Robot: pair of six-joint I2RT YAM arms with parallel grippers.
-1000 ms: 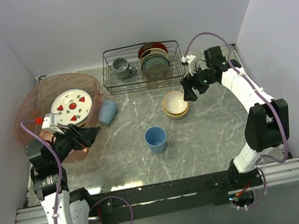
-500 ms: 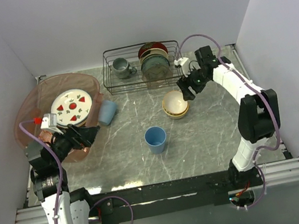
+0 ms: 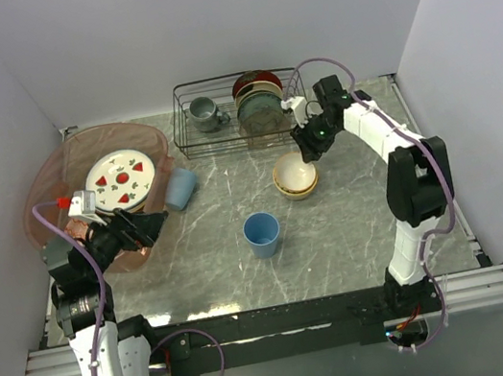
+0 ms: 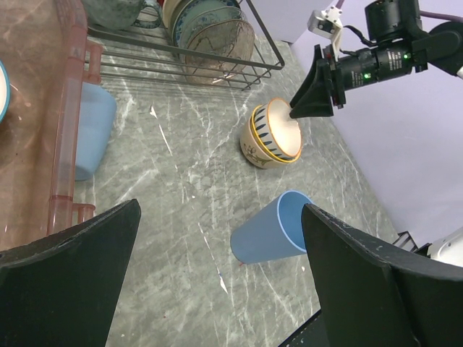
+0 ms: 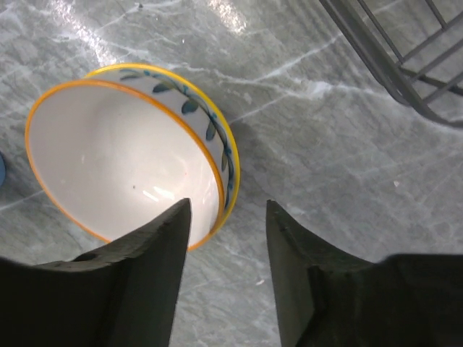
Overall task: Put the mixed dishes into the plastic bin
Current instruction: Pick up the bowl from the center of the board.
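"Where are your right jaws?"

"My right gripper (image 3: 307, 151) hangs in the upper right of the overhead view, over the far right edge of the cream bowl (image 3: 295, 177). In my right wrist view the two fingers (image 5: 145, 282) stand moderately apart. The bowl's yellow rim shows in the gap between them, and they grip nothing. I cannot tell whether a tip touches the rim."

"And the bowl itself?"

"It sits on the marble table (image 3: 356, 228), right of centre, just below the black wire rack (image 3: 238, 112) in the overhead frame."

"Your left?"

"My left gripper (image 3: 147, 228) is spread wide and empty at the left of the frame, at the lower right rim of the plastic bin (image 3: 50, 180). The strawberry plate (image 3: 120, 179) lies inside the bin. One light-blue cup (image 3: 182, 187) lies on its side just beside the bin's right wall. The second light-blue cup (image 3: 262, 235) stands upright near the middle of the table."
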